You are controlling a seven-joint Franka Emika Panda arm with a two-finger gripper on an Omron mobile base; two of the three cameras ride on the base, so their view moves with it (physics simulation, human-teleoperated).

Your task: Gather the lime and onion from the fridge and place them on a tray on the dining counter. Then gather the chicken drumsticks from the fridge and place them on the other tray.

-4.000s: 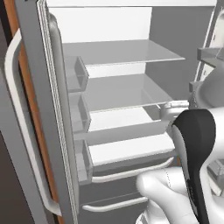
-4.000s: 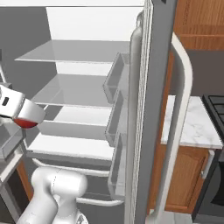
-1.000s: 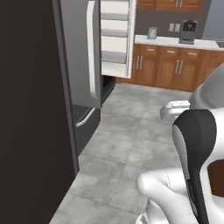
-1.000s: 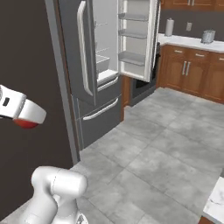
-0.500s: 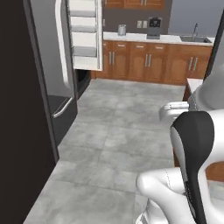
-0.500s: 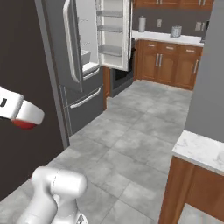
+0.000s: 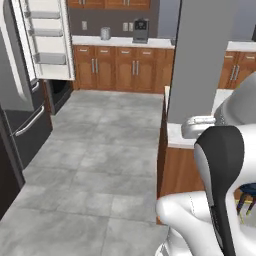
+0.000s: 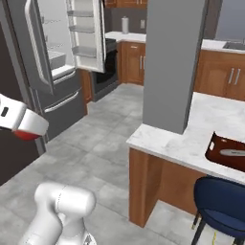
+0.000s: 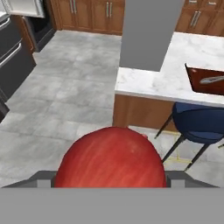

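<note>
One onion (image 9: 111, 157), round and dark red, sits clamped between the finger tips of the gripper (image 9: 111, 175) in the hand view, the jaws spread wide around it. In the right base view a red bit of it peeks out under the white hand at the left edge. Ahead of the gripper and to its right runs the dining counter (image 9: 175, 74), with a grey pillar (image 9: 148, 30) rising from its near end. Further right on the marble lies the brown tray (image 9: 205, 78), a grey utensil (image 9: 212, 79) resting in it. A blue stool (image 9: 197, 122) stands just below the counter edge, nearer the gripper. Well off to the left stands the fridge (image 8: 57, 86), its doors hanging open.
</note>
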